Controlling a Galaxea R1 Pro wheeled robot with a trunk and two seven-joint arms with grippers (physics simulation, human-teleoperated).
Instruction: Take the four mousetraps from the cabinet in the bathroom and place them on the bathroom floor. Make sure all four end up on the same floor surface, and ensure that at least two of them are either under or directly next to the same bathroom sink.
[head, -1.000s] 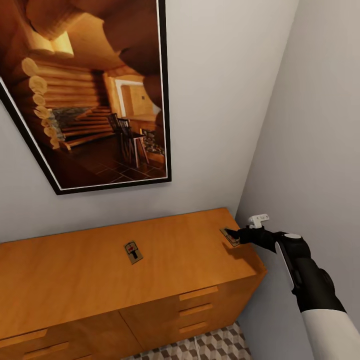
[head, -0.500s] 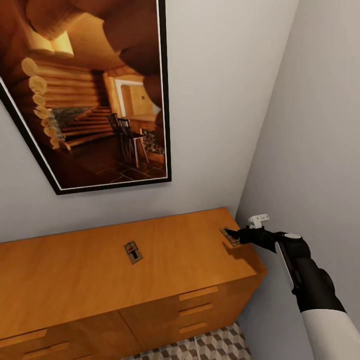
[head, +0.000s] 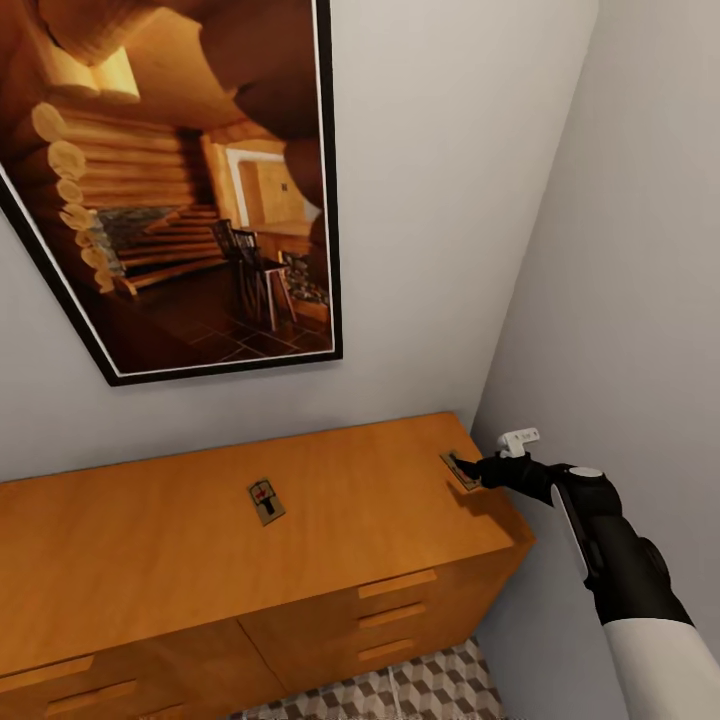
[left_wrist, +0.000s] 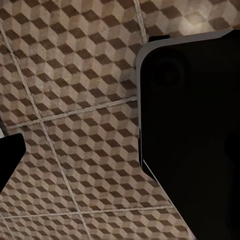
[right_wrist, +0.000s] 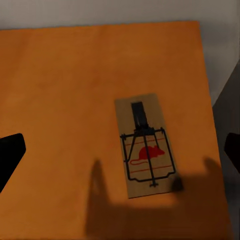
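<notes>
Wooden cabinet (head: 180, 570) top: two mousetraps (head: 265, 500) | right tool (head: 468, 470) spread over corner mousetrap (right_wrist: 145, 145) | left tool: cannot tell

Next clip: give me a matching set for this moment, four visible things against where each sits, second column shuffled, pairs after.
Things:
1. right end effector
2. middle mousetrap
3. framed picture
4. patterned floor tiles

Places:
A. hanging on the wall above the cabinet
B. mid cabinet top, nothing touching it
C. below the cabinet's drawer fronts
D. at the cabinet's right end, over another mousetrap

Pairs: 1-D, 2-B, 3-A, 4-C
</notes>
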